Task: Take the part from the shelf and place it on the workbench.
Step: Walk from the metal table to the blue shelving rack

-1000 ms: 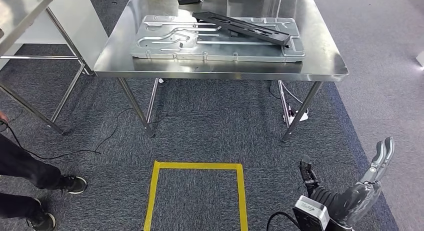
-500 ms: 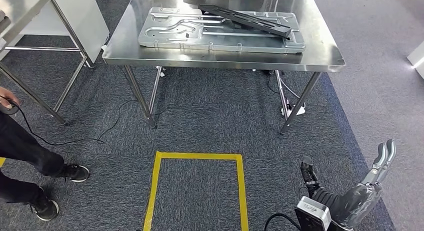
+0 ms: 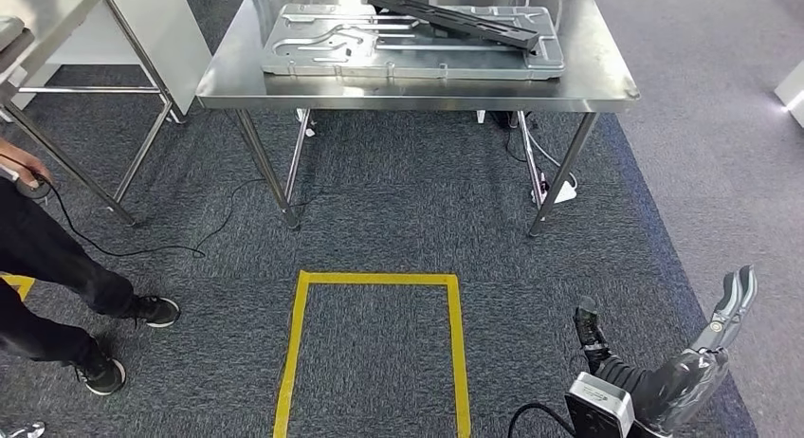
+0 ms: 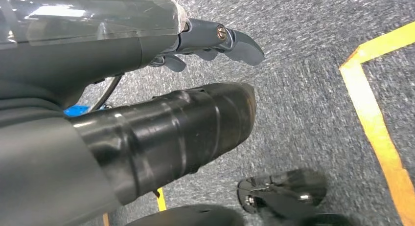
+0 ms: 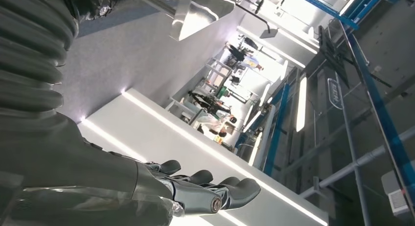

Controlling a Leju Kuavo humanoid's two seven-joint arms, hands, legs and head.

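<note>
Part (image 3: 453,17): long black rail, far end in view at 12 o'clock, lying across a plate (image 3: 313,40) on the bench (image 3: 417,89).
Right hand (image 3: 722,310): fingers straight, empty.
Left hand (image 4: 215,40): fingers extended, empty.

Industrial workshop or factory test floor. Stainless steel workbench (image 3: 417,89) on thin metal legs, stamped sheet-metal panel (image 3: 408,45) lying on it with long black part (image 3: 455,19) across. Second steel table (image 3: 38,21) beside it. Grey carpet tiles, yellow tape square (image 3: 374,353) marking floor spot. Cables and power strip (image 3: 559,190) under bench. Beyond right hand's fingers (image 5: 230,192): high hall with blue steel racking (image 5: 372,89), strip lights, white partitions.
</note>
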